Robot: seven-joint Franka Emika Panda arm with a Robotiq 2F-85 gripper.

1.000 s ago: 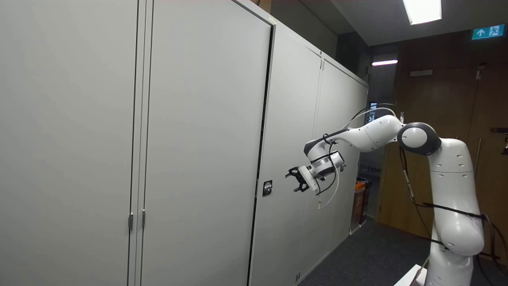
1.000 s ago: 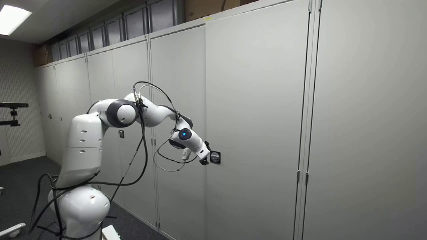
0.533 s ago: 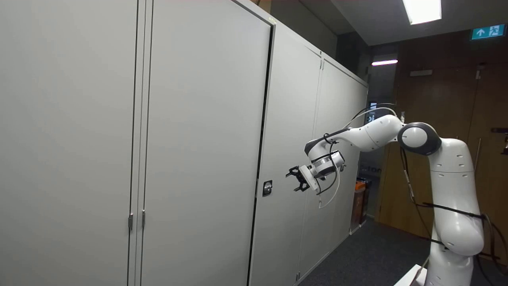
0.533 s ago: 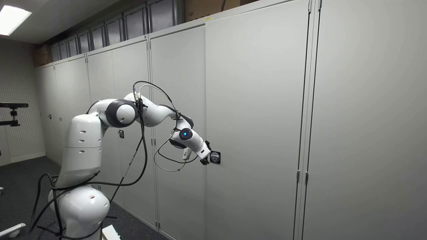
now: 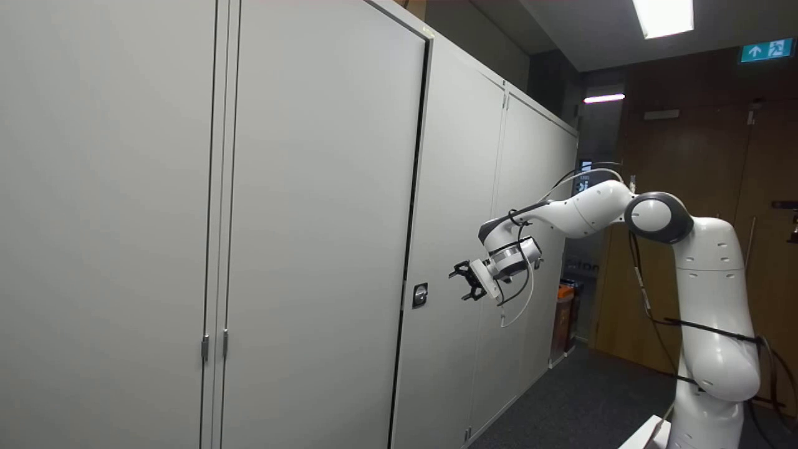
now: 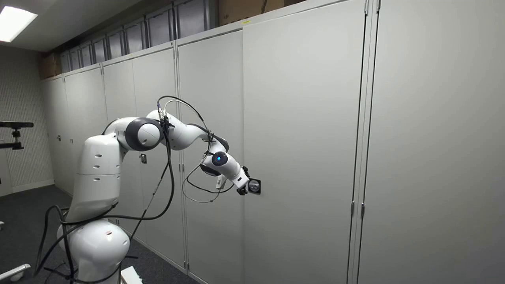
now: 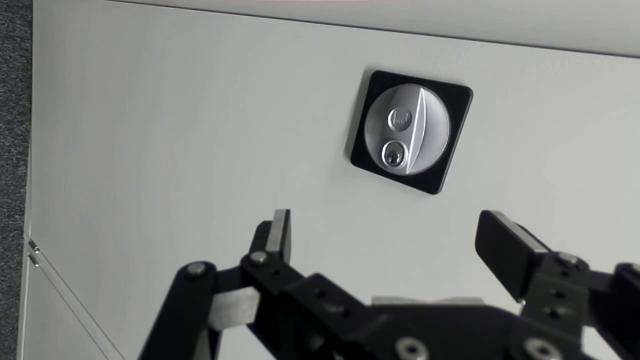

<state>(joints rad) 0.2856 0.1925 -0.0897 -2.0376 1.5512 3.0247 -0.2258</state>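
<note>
Close to the upright edge of a tall grey cabinet door [image 6: 303, 138], I have a round silver knob [image 7: 407, 130] mounted on a square black plate [image 7: 455, 102]. From the wrist view my jaws come in along the bottom, released and spread wide apart, with the knob beyond their tips, above the gap between them. They stand near the knob and clear of it. A straight ridge [image 7: 419, 131] crosses the knob's face, and a keyhole [image 7: 394, 158] sits beside it, low down in that view. Dark carpet [image 7: 15, 125] fills a strip at the far left. In both exterior views my white arm [image 5: 651, 215] reaches out at about the knob's height, sloping downward at its end, with black cables [image 6: 168, 138] hanging along it. In an exterior view, grey boxes [image 6: 159, 25] line the top of the cabinets [image 6: 86, 94] next to a cardboard box [image 6: 252, 11], and what looks like a black camera [image 6: 16, 124] on a bracket [image 6: 16, 145] juts in from the left edge. In an exterior view I can also make out a bin [image 5: 563, 321] with an orange lid [image 5: 565, 291] standing past the arm, a wooden door [image 5: 692, 149] behind it, a green exit sign [image 5: 767, 50] up high, and a bright ceiling light [image 5: 664, 17].
</note>
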